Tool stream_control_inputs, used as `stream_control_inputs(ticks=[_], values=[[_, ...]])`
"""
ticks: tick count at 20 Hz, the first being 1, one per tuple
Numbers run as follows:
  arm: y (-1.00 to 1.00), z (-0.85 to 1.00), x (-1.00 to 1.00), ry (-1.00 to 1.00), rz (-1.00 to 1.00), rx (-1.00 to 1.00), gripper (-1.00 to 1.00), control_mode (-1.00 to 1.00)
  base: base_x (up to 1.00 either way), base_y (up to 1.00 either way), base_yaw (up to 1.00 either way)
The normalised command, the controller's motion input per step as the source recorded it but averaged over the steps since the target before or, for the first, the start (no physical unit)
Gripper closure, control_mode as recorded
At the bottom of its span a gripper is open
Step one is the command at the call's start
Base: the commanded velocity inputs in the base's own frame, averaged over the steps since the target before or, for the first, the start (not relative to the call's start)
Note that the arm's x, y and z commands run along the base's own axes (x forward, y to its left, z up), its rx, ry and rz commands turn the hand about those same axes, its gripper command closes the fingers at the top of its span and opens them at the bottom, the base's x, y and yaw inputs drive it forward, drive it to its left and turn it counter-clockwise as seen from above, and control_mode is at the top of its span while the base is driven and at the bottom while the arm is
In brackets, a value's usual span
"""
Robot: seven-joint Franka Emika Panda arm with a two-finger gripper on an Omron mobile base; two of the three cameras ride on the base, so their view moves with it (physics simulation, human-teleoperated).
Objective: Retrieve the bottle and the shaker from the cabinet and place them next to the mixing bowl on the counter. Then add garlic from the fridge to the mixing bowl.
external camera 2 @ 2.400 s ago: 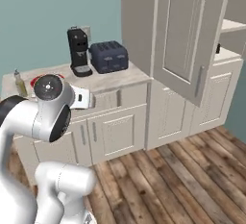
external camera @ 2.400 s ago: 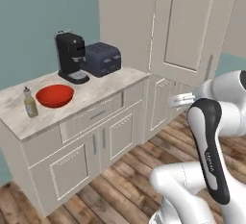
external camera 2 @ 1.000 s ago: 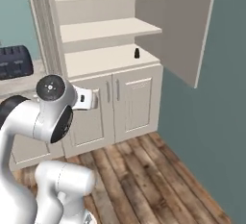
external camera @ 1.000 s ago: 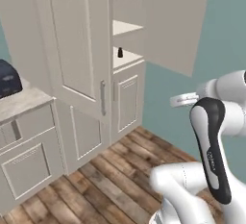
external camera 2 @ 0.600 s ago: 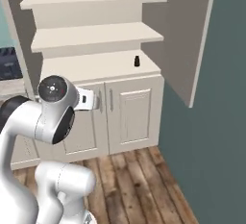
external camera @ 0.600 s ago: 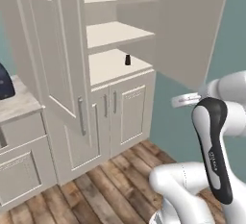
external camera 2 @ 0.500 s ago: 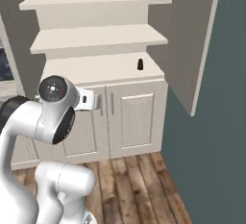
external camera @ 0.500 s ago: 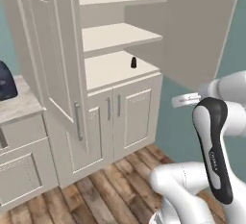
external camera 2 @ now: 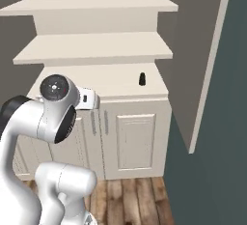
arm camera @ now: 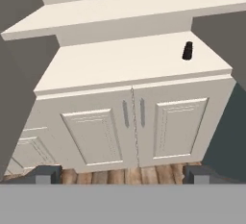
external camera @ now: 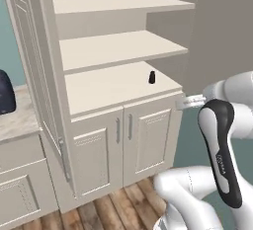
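The cream cabinet (external camera: 104, 140) stands in front of me with its upper doors swung open and its lower double doors closed. The small black shaker (external camera: 152, 77) stands upright near the right front corner of the lowest open shelf (external camera 2: 143, 78) (arm camera: 187, 51). My gripper (arm camera: 122, 174) is open with nothing between its fingers. It is held well back from the cabinet, at about the height of the open shelves. The bottle, the mixing bowl, the garlic and the fridge are out of view.
The open left door (external camera: 34, 71) juts out toward me, and the open right door (external camera 2: 205, 50) does the same. A strip of the marbled counter (external camera: 17, 120) with a dark appliance (external camera: 6, 93) lies at far left. The upper shelves (external camera: 118, 46) are bare.
The whole scene has slid as the base moved: counter, bowl and bottle left the views and the open cabinet now sits centred and closer. The arm keeps its pose.
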Motion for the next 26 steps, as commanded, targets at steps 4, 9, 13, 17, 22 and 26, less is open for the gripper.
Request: stream_control_inputs(ticks=[4, 9, 13, 17, 22, 26], values=[[0.0, 0.0, 0.0, 0.0, 0.0, 0.0, -1.0, 1.0, 0.49, -0.01, 0.01], [0.0, 0.0, 0.0, 0.0, 0.0, 0.0, -1.0, 1.0, 0.51, 0.0, -0.13], [0.0, 0.0, 0.0, 0.0, 0.0, 0.0, -1.0, 1.0, 0.67, -0.11, -0.2], [0.0, 0.0, 0.0, 0.0, 0.0, 0.0, -1.0, 1.0, 0.61, -0.2, -0.18], [0.0, 0.0, 0.0, 0.0, 0.0, 0.0, -1.0, 1.0, 0.81, -0.35, 0.06], [0.0, 0.0, 0.0, 0.0, 0.0, 0.0, -1.0, 1.0, 0.62, -0.35, 0.24]])
